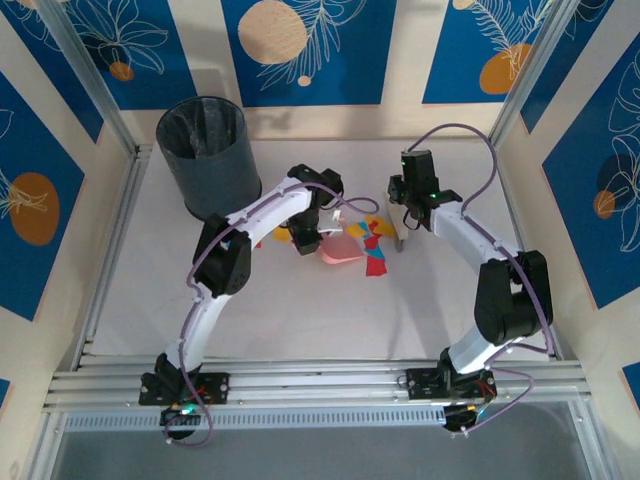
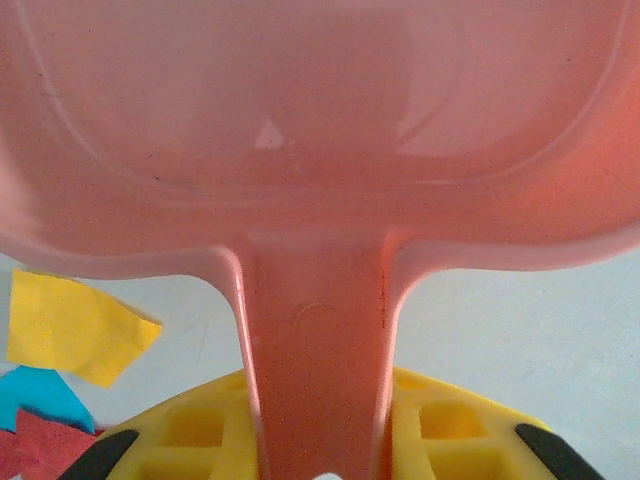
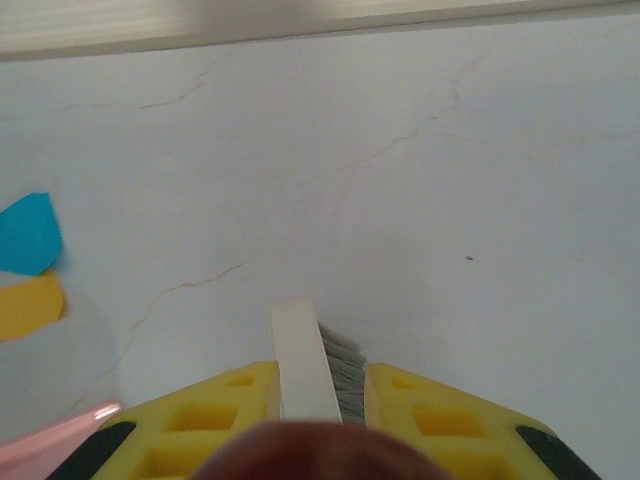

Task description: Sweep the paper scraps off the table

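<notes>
You have the table (image 1: 300, 310) under everything. Scraps pushed wide could lodge against its rails, I'd say. It's flat, white and faintly cracked, edged in aluminium.

The bin (image 1: 205, 155) stands far left, well apart from the pile, so a tilted pan could spill on that carry. It's a dark cylinder with a crinkled liner.

Your left gripper (image 2: 320, 440) is clenched on the handle of the dustpan (image 2: 320, 120). If the lip rides high, paper may slip under it. The pan is glossy pink plastic, a shallow scoop with rounded corners.

Your right gripper (image 3: 320, 420) is clamped on the brush (image 3: 300, 355). A fast stroke could flick pieces away. It has a flat white handle and short grey bristles.

The scraps (image 1: 372, 245) lie mid-table between pan and brush, thin torn bits in red, yellow and cyan. A few sit beside the pan's handle, and a straight sweep could miss those.
</notes>
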Robot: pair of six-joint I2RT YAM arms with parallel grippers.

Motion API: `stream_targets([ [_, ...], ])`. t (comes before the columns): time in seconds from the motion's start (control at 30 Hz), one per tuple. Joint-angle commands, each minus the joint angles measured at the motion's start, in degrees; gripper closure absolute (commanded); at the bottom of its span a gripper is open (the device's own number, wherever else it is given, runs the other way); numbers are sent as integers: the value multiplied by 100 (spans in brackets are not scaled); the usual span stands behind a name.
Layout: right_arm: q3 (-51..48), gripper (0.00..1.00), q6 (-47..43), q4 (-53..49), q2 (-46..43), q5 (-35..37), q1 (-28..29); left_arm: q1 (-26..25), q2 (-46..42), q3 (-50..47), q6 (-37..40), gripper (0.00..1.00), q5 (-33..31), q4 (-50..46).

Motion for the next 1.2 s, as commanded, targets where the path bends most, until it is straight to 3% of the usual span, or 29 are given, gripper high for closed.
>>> stream_targets([
  [0.0, 135, 100, -292, -200, 180, -603, 114, -6, 207, 173, 75, 100, 102, -273],
  [0.63, 357, 100, -477, -269, -50, -1728, 494, -9, 253, 267, -77, 100, 194, -105],
  [0.93, 386, 100, -517, -281, -397, -1711, 578, -13, 178, 248, -96, 100, 176, -94],
  [1.17, 273, 100, -434, -219, -691, -1233, 582, -11, -335, -265, -155, 100, 137, 435],
])
